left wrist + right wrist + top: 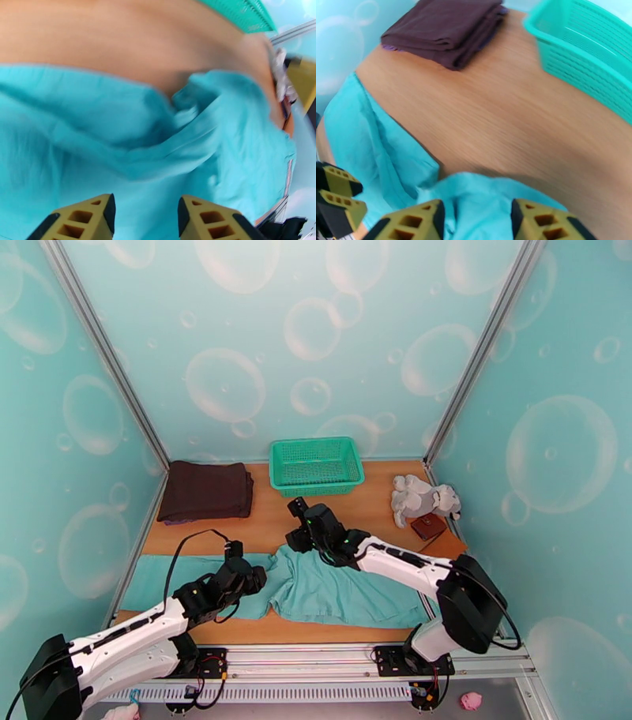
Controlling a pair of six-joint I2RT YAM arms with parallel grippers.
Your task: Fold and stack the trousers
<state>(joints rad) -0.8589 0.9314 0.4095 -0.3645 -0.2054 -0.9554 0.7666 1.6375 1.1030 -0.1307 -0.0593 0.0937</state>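
Left gripper (145,201): spread, fingers clearly apart, nothing pinched. Positioned low over the trousers (340,591), just left of the middle of the tabletop (268,524), towards the near side. Contact with the cloth cannot be told.

Right gripper (476,207): also spread, set at the far hem of the trousers about midway along the tabletop. Raised fold of teal cloth visible in the gap between the fingers, not clamped. Yellow fingers of the left gripper seen at the left border of the right wrist view, just beside the cloth.

Trousers: laid flat along the near edge of the tabletop, reaching from the left edge almost to the right edge. Rumpled and creased in the middle, between the two grippers. Striped waistband towards the right end, seen in the left wrist view.

Basket (316,465): green, at the middle of the far edge, well apart from the trousers.

Dark folded garment (205,491): at the far-left corner, just left of the basket.

Plush toy (423,499): near the far-right corner.
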